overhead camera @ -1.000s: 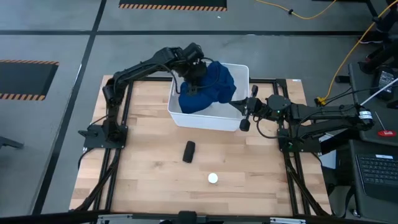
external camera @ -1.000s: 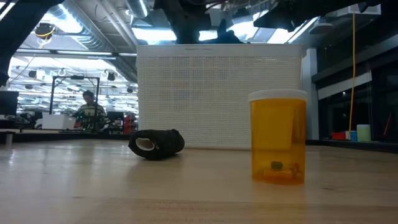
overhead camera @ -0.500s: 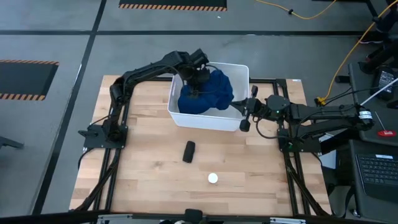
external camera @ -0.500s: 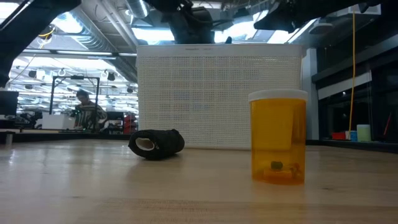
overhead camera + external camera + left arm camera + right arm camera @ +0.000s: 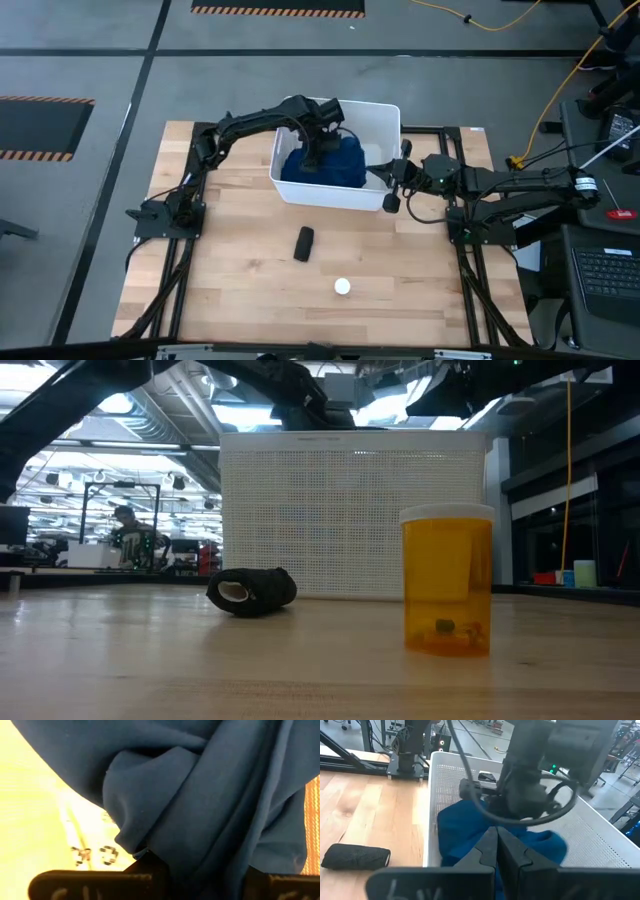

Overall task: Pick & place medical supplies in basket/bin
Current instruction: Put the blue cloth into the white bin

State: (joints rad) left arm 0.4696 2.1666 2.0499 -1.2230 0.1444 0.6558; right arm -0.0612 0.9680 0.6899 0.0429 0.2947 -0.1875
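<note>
The dark blue cloth (image 5: 338, 166) lies bunched inside the white tub (image 5: 385, 112), filling its near part. My left gripper (image 5: 318, 143) reaches down into the tub from the far left and is shut on the cloth (image 5: 210, 795). Under the cloth, a white surface with dark printed marks (image 5: 95, 854) shows; I cannot tell if it is the packet. The small black oblong (image 5: 303, 243) lies on its side on the table, near of the tub. The white round cap (image 5: 342, 287) tops an amber bottle (image 5: 447, 582) that stands upright. My right gripper (image 5: 392, 188) is shut and hovers at the tub's near right corner. My left gripper holds a bunched fold of the blue cloth (image 5: 200, 865) pinched between its two fingers, several layers thick. It comes from above, slanting down into the tub. The cloth spreads below the fingers and its bulk rests on the tub's floor.
The tub's tall perforated wall (image 5: 350, 520) stands behind the black oblong (image 5: 250, 590) and the bottle. Black frame rails (image 5: 190, 260) run along the table's left and right sides. A person (image 5: 125, 535) is far off in the room behind.
My left gripper has moved down into the tub and toward the table's near edge, still shut on the cloth. The cloth, earlier heaped above the tub's rim, has sunk inside the walls and spread over the tub's floor.
</note>
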